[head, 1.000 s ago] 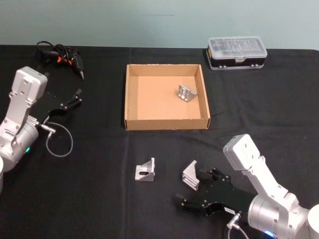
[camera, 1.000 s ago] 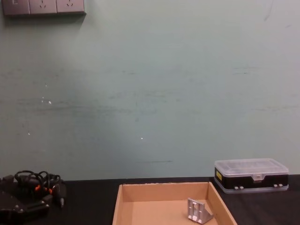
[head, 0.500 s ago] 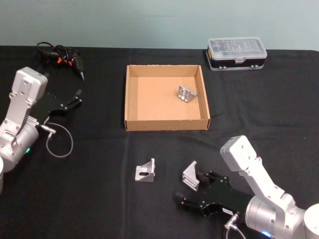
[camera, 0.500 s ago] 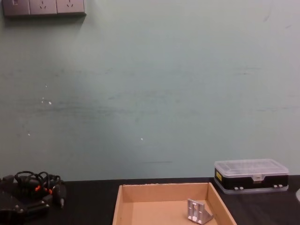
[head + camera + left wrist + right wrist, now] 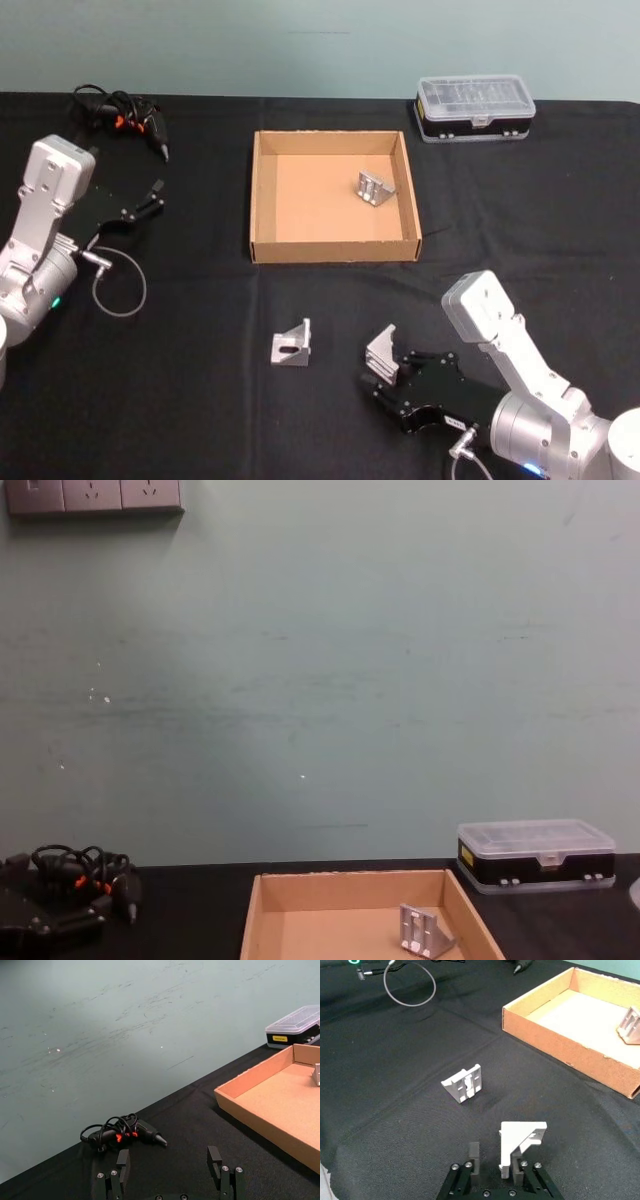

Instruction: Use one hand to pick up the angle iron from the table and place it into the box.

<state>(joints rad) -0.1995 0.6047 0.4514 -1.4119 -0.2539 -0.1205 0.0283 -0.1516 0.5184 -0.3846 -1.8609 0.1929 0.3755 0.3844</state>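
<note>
My right gripper (image 5: 382, 376) is low on the table (image 5: 200, 400), jaws apart and straddling the upright flange of the angle iron (image 5: 381, 352). The flange is close against one finger with a gap to the other, so I judge it not clamped yet. It stands right at my fingertips. The box (image 5: 335, 247) lies ahead, slightly left, with one bracket (image 5: 373, 187) inside. My left gripper (image 5: 150, 200) is parked far left, fingers spread, so the right arm is nearer
</note>
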